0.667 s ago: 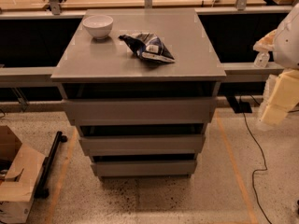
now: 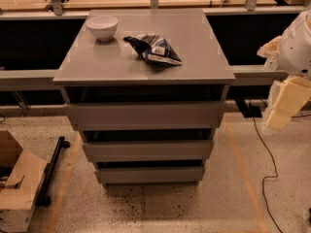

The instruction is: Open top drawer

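The top drawer is the wide grey handleless front just under the cabinet's top, with a dark gap above it. Two narrower grey drawer fronts sit below it, each stepped further in. My gripper, cream-coloured on a white arm, hangs at the right edge of the view. It is beside the cabinet and higher than the top drawer, well apart from it and touching nothing.
A white bowl and a dark crumpled snack bag lie on the cabinet top. A cardboard box and a black bar are on the floor at left. A black cable runs across the floor at right. Benches stand behind.
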`<state>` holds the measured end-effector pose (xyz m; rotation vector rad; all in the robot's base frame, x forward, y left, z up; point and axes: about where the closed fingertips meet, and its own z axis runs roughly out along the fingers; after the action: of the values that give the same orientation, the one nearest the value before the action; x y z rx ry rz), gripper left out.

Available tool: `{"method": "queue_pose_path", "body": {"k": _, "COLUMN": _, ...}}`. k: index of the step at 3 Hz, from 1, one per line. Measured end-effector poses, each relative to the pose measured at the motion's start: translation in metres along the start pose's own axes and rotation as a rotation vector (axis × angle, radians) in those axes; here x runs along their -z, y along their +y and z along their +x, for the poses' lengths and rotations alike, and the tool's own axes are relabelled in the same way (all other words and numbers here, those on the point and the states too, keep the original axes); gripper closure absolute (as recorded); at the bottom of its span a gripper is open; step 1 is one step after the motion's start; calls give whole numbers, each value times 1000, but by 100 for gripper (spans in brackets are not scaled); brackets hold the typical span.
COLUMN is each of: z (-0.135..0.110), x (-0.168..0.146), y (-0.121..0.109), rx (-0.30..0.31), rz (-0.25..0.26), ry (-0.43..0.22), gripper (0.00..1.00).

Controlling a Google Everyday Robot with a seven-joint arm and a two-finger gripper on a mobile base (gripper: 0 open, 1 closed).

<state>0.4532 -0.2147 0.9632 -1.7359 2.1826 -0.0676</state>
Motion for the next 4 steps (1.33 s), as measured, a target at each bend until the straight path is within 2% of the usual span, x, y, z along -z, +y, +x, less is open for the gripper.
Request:
{"method": "queue_pose_path", "body": {"k": 1, "z": 4, "x": -23, "y": 2, "rx": -39, "rz": -34, "ry": -3, "gripper": 0}}
{"method": "queue_pose_path", "body": {"k": 2, "z": 0, "x": -70, "y": 0, "rx": -53, "rz": -70, "ry": -45, "gripper": 0}}
{"method": "queue_pose_path", "body": {"k": 3, "z": -7, "x": -115, "y": -14, "rx": -51, "rz": -88, "ry": -86, "gripper": 0}}
{"method": "queue_pose_path", "body": {"k": 4, "z": -20, "x": -154, "y": -37, "rx": -71, "rz": -85, "ry": -169, "gripper": 0}}
